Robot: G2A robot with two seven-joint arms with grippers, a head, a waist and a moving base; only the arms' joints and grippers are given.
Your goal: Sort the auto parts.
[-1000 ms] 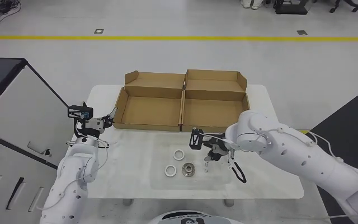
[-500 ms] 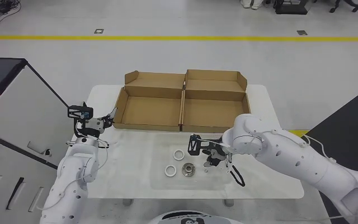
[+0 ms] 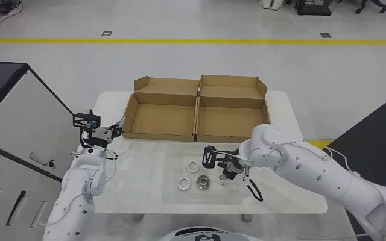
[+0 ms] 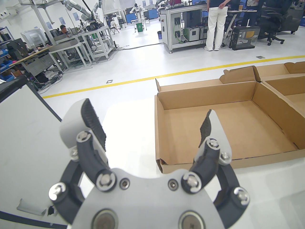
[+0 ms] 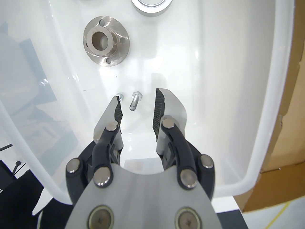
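The bolt [image 5: 133, 103] stands upright on its head on the floor of the white tray [image 5: 282, 77], apart from the tray's walls. The right gripper [image 5: 137, 95] hangs inside the tray, jaws parted and holding nothing, with the bolt between its fingertips. The bolt looks like small, hard, light steel. Its shank is smooth and round, so it will likely roll or squirt out. Pinching across the shank near the hex head, pads low to the tray floor, seems safest. The left gripper [image 4: 147, 107] sits well apart from the tray, its jaws spread wide and empty.
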